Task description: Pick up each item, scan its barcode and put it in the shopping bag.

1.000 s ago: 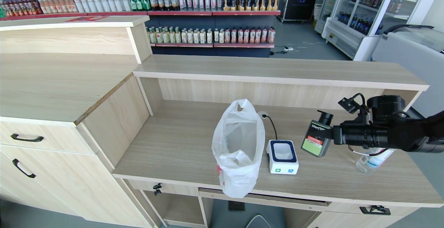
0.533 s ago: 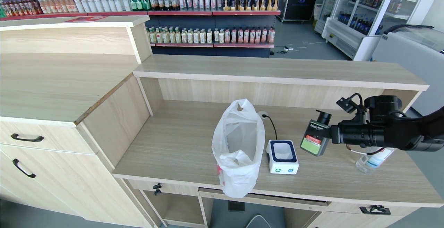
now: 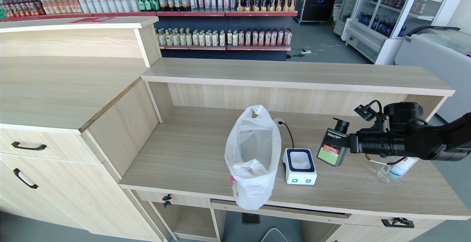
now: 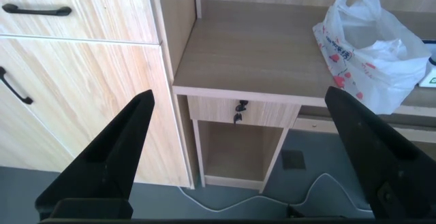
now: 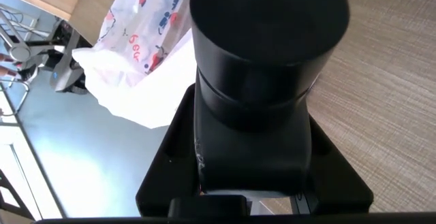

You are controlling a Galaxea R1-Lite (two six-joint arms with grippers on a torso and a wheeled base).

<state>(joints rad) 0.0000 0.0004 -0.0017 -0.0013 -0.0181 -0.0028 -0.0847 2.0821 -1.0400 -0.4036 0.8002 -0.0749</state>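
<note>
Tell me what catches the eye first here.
The right gripper, jaws shut on a dark bottle, holds it tilted in the air just right of the scanner. Left of the scanner, a white bag stands open on the counter. A clear bottle sits on the counter beneath the right arm.

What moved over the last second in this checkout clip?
The right gripper, shut on the dark bottle, carried it slightly to the robot's left, toward the scanner. The bag, the scanner and the clear bottle on the counter stayed put.
</note>
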